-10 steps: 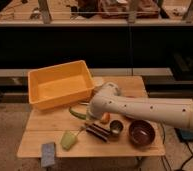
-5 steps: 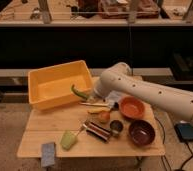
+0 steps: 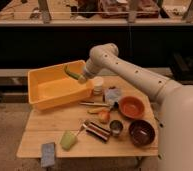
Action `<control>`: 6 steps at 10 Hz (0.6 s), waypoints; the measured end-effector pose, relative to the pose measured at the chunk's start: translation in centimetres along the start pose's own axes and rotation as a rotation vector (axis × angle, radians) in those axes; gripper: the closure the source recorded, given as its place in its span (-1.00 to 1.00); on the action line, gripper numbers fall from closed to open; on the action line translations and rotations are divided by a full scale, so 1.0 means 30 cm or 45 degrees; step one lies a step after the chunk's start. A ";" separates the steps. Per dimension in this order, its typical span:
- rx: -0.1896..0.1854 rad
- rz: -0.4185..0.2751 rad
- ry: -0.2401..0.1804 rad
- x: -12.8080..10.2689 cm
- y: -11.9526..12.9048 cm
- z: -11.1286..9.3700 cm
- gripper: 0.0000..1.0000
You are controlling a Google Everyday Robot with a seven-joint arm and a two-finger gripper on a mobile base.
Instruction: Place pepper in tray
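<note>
- Camera view: the pepper [image 3: 70, 71] is a slender, curved, dark green chili, darker than anything else green here. It sticks out up and to the left of the tool [image 3: 81, 77], which is clamped on its lower end.
- The tool hangs above the right part of the tray [image 3: 38, 95], with the pepper in the air over the tray's inside, not touching the floor of it.
- The tray is one big yellow-orange rectangular bin with raised walls, sitting on the far left of the wooden counter [image 3: 35, 137], below and left of the tool.
- One white cup [image 3: 97, 83] stands just right of the tool.
- Bowls, two: an orange bowl [image 3: 131, 106] and a dark brown bowl [image 3: 141, 132], both below and right of the tool.
- One small metal cup [image 3: 116, 127] sits beside the brown bowl.
- One light green stubby cup [image 3: 67, 140] lies well below the tool, near the counter's front.
- One blue-grey sponge [image 3: 48, 154] lies at the front left corner.
- One small orange round thing [image 3: 104, 116] rests near the middle.
</note>
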 end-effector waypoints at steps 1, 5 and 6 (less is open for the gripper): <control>-0.005 -0.001 0.000 -0.076 -0.013 0.033 0.42; -0.034 -0.018 -0.004 -0.283 0.005 0.131 0.08; -0.032 -0.017 -0.003 -0.280 0.003 0.129 0.08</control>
